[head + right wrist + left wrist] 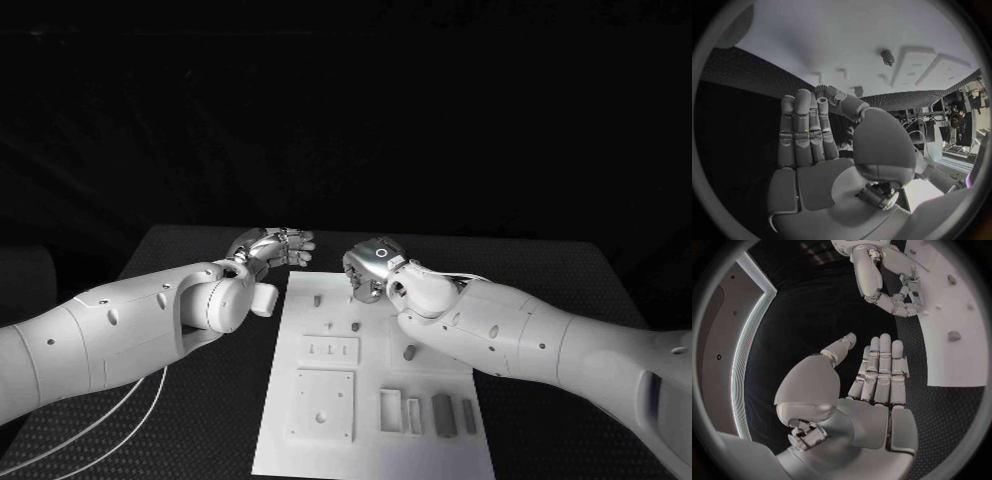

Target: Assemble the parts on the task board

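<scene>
I see the white task board (378, 440) lying in the middle of the black table (577, 270). My left hand (271, 246) hovers over bare table just past the board's far left corner. Its fingers (879, 371) are straight, side by side, holding nothing. My right hand (369, 270) is down at the board's far edge, fingers (804, 127) curled in. Small grey parts (411, 352) sit on the board, and my right arm (548, 345) hides part of that side. The parts are too small to make out well.

Dim scene — the room beyond the table's far edge is black. The task board (378, 400) glows pale. Wrist views bend straight edges — fisheye distortion.
</scene>
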{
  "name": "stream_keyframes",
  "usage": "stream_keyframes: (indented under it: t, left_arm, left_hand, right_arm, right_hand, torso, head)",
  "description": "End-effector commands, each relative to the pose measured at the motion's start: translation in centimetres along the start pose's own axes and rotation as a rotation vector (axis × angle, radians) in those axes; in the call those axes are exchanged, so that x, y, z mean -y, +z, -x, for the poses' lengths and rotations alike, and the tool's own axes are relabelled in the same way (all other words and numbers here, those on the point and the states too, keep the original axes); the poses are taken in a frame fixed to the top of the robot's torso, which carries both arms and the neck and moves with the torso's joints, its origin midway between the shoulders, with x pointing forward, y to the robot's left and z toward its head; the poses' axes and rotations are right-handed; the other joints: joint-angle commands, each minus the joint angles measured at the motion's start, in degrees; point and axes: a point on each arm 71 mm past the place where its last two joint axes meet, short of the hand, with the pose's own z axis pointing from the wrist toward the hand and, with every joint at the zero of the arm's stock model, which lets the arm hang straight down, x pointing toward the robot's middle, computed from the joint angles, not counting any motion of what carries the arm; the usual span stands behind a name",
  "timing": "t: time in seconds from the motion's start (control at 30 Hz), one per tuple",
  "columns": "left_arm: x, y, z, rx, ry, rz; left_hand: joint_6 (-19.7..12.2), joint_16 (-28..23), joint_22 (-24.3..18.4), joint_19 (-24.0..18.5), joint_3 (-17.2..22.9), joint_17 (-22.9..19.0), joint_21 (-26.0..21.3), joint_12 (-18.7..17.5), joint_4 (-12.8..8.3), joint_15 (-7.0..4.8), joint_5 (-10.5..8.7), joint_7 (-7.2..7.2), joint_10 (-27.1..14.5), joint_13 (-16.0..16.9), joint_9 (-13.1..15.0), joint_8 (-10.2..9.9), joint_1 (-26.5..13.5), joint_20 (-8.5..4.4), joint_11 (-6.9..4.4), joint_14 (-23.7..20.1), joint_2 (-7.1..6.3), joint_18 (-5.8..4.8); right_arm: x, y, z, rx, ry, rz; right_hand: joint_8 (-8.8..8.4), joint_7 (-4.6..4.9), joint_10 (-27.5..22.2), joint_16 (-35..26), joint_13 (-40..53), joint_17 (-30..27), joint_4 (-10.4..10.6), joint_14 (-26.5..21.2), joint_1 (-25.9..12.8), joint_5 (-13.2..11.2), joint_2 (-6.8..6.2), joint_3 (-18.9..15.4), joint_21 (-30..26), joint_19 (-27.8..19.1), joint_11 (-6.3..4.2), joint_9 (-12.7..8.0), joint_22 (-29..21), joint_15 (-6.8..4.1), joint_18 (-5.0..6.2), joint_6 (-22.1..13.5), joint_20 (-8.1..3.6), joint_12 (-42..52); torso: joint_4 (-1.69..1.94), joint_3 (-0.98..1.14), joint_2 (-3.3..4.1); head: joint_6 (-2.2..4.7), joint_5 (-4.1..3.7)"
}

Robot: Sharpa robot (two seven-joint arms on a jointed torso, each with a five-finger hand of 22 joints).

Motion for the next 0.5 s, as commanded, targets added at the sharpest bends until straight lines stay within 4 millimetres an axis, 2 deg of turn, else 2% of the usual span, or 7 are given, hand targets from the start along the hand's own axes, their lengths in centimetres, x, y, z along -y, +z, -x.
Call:
stream_keyframes:
  t: [0.03, 0.3, 0.5]
  left_arm:
    - [0.17, 0.04, -0.3, -0.006, -0.004, -0.011]
    - [0.23, 0.01, -0.4, -0.008, -0.004, -0.011]
    - [0.33, -0.03, -0.31, -0.006, -0.003, -0.013]
  left_hand:
    - [-0.21, -0.13, 1.3, -0.25, 0.2, 0.07, 0.26, -0.22, -0.29, 0.13, -0.12, -0.34, -0.21, -0.03, -0.07, -0.16, -0.43, -0.02, -0.22, -0.29, -0.04, 0.72]
    - [-0.21, -0.14, 1.29, -0.26, 0.23, 0.09, 0.29, -0.24, -0.33, 0.13, -0.12, -0.33, -0.2, -0.03, -0.08, -0.16, -0.43, -0.02, -0.21, -0.29, -0.06, 0.72]
    - [-0.23, -0.14, 1.29, -0.27, 0.25, 0.11, 0.34, -0.26, -0.36, 0.13, -0.13, -0.26, -0.2, -0.03, -0.08, -0.18, -0.46, -0.02, -0.18, -0.27, -0.12, 0.72]
  right_arm:
    - [-0.09, 0.08, -0.17, 0.001, -0.01, 0.004]
    - [0.05, 0.22, -0.57, -0.015, -0.018, -0.006]
    - [-0.03, 0.28, -1.05, -0.044, -0.026, -0.014]
  right_hand:
    - [0.04, 0.0, 2.67, 0.22, 4.25, 0.01, 0.11, -0.7, 0.33, 0.2, -0.12, 0.39, 0.25, 0.08, -2.46, 0.09, -0.05, -0.92, 1.27, 0.25, -0.16, 0.29]
    - [-0.01, 0.01, 2.63, 0.27, 4.3, -0.01, 0.11, -0.75, 0.29, 0.2, -0.14, 0.5, 0.3, 0.03, -2.44, 0.11, 0.02, -0.91, 1.27, 0.23, -0.16, 0.23]
    - [-0.07, 0.04, 2.57, 0.3, 4.35, -0.04, 0.14, -0.81, 0.19, 0.19, -0.12, 0.58, 0.35, -0.04, -2.4, 0.13, 0.1, -0.88, 1.27, 0.19, -0.15, 0.15]
  torso:
    - [0.01, 0.0, 0.07]
    - [0.25, -0.2, 0.24]
    - [0.22, -0.2, 0.3]
  head:
    - [-0.06, 0.07]
    - [-0.1, 0.1]
    - [-0.1, 0.0]
